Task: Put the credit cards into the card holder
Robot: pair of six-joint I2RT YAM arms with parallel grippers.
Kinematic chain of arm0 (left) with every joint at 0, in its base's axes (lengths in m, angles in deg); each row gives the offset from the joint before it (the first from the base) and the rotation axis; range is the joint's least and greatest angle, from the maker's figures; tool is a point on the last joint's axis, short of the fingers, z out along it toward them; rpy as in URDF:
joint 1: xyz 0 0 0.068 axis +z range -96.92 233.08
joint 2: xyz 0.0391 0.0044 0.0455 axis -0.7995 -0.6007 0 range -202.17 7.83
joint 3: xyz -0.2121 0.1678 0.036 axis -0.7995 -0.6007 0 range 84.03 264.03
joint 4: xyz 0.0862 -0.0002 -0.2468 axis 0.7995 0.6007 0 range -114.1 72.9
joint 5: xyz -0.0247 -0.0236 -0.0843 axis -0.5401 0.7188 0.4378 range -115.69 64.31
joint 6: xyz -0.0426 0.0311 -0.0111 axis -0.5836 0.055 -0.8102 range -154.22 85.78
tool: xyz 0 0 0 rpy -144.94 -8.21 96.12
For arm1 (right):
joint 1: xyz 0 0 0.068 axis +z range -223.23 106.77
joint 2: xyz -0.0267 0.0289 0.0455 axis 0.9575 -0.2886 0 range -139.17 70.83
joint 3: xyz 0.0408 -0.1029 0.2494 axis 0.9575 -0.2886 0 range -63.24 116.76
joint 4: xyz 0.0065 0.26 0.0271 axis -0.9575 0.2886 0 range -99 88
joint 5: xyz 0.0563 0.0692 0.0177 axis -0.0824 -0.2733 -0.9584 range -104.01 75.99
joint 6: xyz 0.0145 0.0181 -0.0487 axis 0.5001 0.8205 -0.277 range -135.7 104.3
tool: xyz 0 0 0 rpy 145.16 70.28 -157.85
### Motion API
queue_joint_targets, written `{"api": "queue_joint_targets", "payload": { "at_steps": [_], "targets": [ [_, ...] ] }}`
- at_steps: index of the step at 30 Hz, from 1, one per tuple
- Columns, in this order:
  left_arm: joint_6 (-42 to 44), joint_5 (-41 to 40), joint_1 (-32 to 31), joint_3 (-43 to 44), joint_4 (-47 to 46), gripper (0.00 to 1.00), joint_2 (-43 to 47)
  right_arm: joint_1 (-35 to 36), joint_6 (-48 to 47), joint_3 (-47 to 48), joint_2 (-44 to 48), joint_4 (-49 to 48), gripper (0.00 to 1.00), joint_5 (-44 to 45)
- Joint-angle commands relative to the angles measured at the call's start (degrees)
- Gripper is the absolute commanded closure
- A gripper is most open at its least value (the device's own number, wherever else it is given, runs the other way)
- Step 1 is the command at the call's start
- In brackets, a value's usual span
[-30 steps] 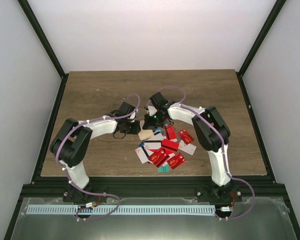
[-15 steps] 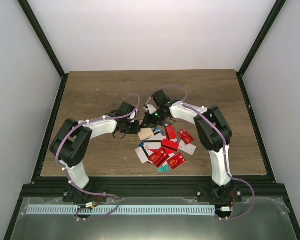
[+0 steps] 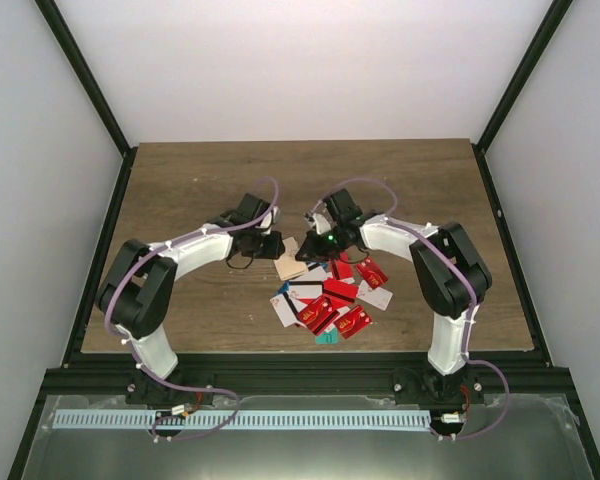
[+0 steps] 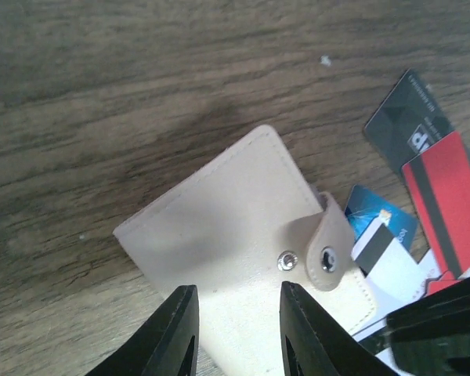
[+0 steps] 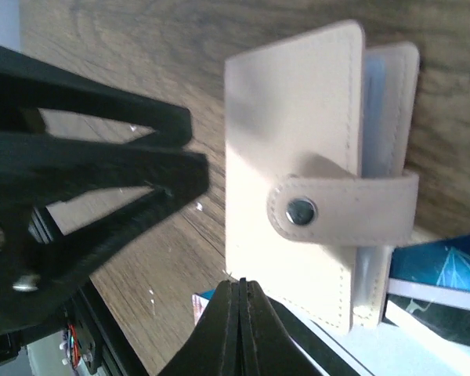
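Note:
The beige card holder (image 3: pixel 291 263) lies on the table at the top left of the heap of credit cards (image 3: pixel 332 300), which are mostly red with some blue and white. In the left wrist view the card holder (image 4: pixel 227 227) is folded. Its snap tab (image 4: pixel 330 252) rests beside the stud, unfastened. My left gripper (image 3: pixel 276 247) is open, its jaws hovering over the holder's near edge (image 4: pixel 235 301). My right gripper (image 3: pixel 319 246) is shut and empty, its tip (image 5: pixel 241 286) just off the holder's side (image 5: pixel 290 141).
Loose cards lie next to the holder: a dark one (image 4: pixel 417 125), a red one (image 4: pixel 448 205) and a blue one (image 4: pixel 376 216). The left gripper's black fingers (image 5: pixel 102 168) fill the left of the right wrist view. Bare wood table (image 3: pixel 190 185) lies behind and to the left.
My right arm has swung to the right, drawing its gripper back from the holder. My left gripper has risen slightly away from the holder, which has moved a little.

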Motion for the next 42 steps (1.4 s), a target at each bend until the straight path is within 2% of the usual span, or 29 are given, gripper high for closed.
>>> {"api": "queue_joint_targets", "payload": {
  "at_steps": [1, 11, 24, 42],
  "targets": [
    [-0.2, 2.2, 0.1, 2.8, 1.4, 0.69, -0.2, -0.1, 2.7, -3.2, 0.9, -6.7, 0.99, -1.7],
    [0.7, 7.1, 0.1, 5.9, 1.4, 0.65, -2.6, -1.0, 4.2, -6.3, -3.7, -12.3, 0.99, -0.3],
    [1.8, 9.8, -0.1, 6.8, 1.8, 0.64, -6.5, -1.7, 3.4, -7.7, -5.5, -12.1, 0.99, 0.9],
    [1.4, 10.6, -0.7, 8.3, 1.4, 0.75, -8.2, -1.7, 3.0, -7.5, -5.9, -11.3, 0.99, 0.9]
  ]
}}
